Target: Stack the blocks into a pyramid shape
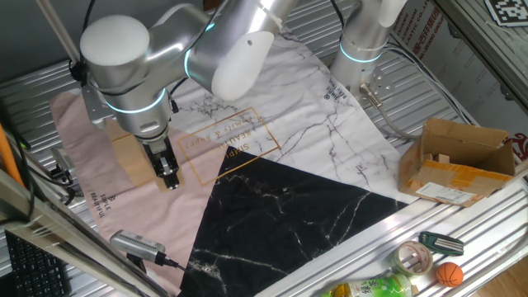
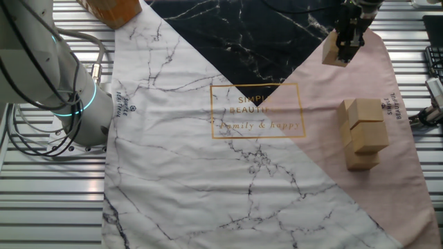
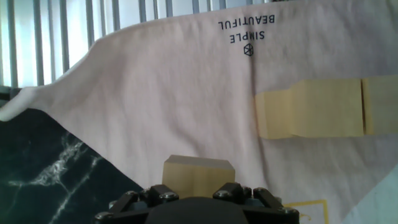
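Note:
My gripper is shut on one tan wooden block and holds it well above the pink part of the cloth. In the hand view this block sits between the fingers of the gripper at the bottom edge. The other blocks stand packed together on the pink cloth, a short way from the held one. They show as a tan row at the right of the hand view. In one fixed view the gripper hangs right beside that group, and the held block is partly hidden.
A marble-print cloth in white, black and pink covers the table. An open cardboard box stands at the right. A tape roll, an orange ball and a green bottle lie near the front edge. A second arm's base stands beside the cloth.

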